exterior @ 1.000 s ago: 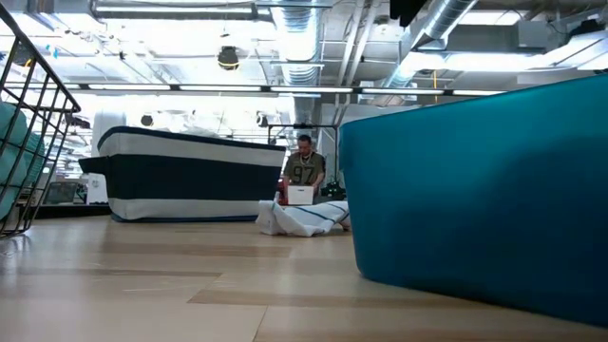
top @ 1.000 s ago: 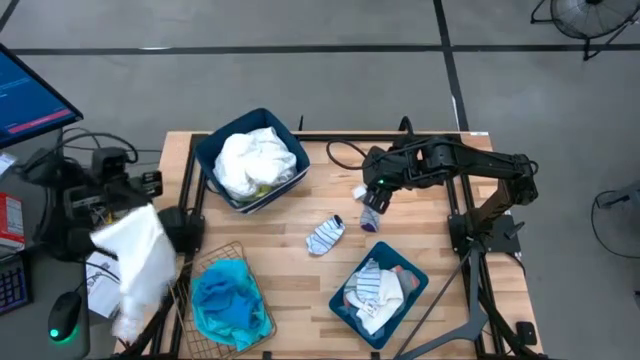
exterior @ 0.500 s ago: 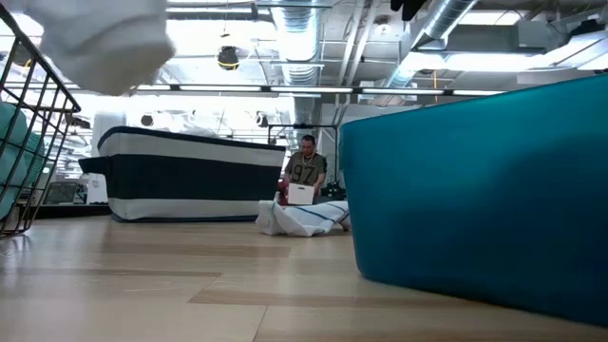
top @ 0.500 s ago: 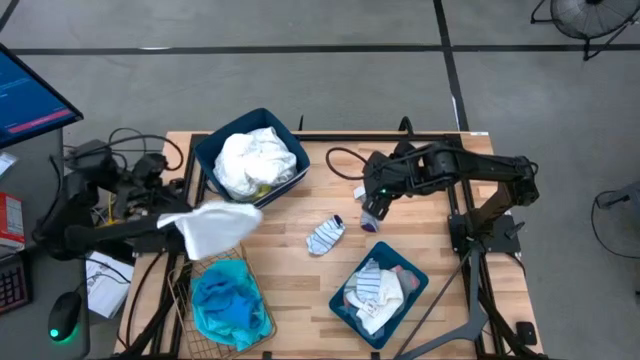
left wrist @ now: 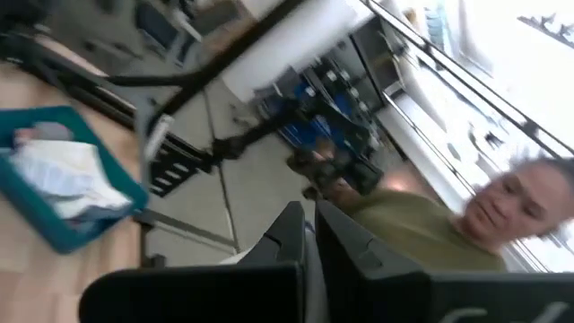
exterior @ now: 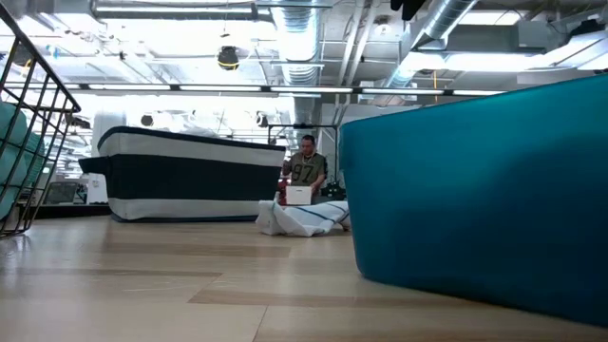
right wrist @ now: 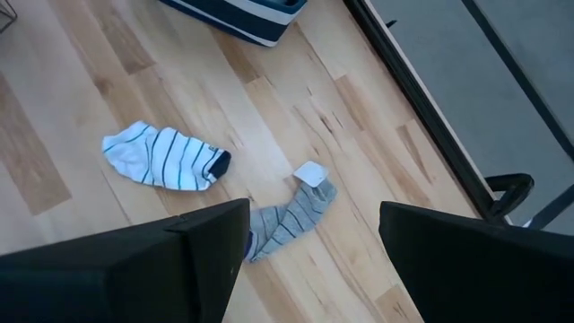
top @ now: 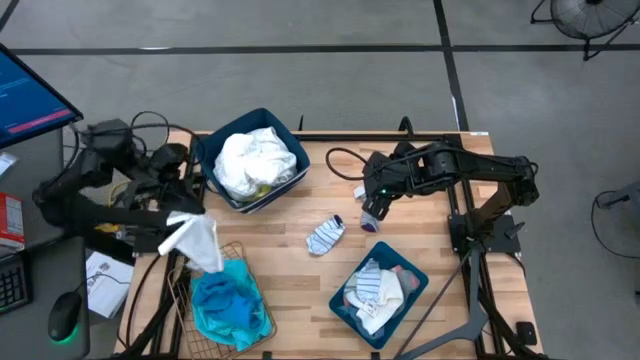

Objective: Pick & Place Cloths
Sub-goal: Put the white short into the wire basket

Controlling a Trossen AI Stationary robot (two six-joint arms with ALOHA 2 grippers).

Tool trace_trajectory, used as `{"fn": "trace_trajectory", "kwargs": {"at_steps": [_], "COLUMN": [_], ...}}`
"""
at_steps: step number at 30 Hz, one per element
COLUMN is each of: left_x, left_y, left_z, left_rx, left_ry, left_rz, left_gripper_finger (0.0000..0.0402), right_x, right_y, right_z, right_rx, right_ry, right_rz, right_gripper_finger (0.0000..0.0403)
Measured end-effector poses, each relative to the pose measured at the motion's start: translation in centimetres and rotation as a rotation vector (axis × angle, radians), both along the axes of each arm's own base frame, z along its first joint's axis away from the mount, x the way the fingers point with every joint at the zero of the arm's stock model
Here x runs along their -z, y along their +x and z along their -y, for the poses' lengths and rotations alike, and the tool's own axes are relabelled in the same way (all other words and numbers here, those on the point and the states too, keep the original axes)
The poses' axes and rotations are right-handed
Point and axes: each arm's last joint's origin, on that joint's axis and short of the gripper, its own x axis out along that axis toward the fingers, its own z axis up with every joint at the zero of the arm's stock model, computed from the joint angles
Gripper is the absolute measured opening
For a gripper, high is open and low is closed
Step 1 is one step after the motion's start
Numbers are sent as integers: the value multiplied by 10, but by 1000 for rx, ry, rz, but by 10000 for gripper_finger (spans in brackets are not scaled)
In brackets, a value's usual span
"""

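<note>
Right gripper (top: pixel 371 208), fingers spread, hovers over a grey sock (right wrist: pixel 289 216) on the table (top: pixel 430 232); a striped sock (top: pixel 325 235) lies nearby. Left gripper (top: pixel 172 224), pressed together, pinches a white cloth (top: pixel 199 241) above the wire basket (top: pixel 257 325) holding a turquoise garment (top: pixel 222 297).

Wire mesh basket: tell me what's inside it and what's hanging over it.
The wire mesh basket holds a crumpled turquoise garment. Whatever lies beneath that garment is covered. Over the basket's edge, the left gripper, shut, dangles a white cloth.
</note>
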Motion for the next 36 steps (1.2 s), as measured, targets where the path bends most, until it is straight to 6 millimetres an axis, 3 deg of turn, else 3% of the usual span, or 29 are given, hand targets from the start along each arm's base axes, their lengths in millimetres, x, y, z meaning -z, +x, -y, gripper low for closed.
{"fn": "trace_trajectory", "kwargs": {"at_steps": [6, 11, 19, 22, 29, 36], "left_x": [-15, -4, 25, 43, 79, 123], "left_y": [18, 27, 36, 37, 37, 40], "left_z": [29, 68, 133, 141, 136, 143], "left_rx": [181, 265, 232, 139, -62, -87], "left_ry": [-2, 7, 195, 328, 584, 650], "left_rz": [-24, -147, -292, -385, -676, -915], "left_gripper_finger": [0, 0, 0, 0, 0, 0], "right_x": [0, 0, 0, 0, 0, 0], "right_y": [0, 0, 0, 0, 0, -2], "right_z": [0, 0, 0, 0, -4, -16], "right_rx": [0, -1, -1, -1, -15, -58], "right_ry": [0, 0, 0, 0, -1, -1], "right_rz": [0, 0, 0, 0, 0, -1], "right_gripper_finger": [244, 244, 244, 244, 244, 244]}}
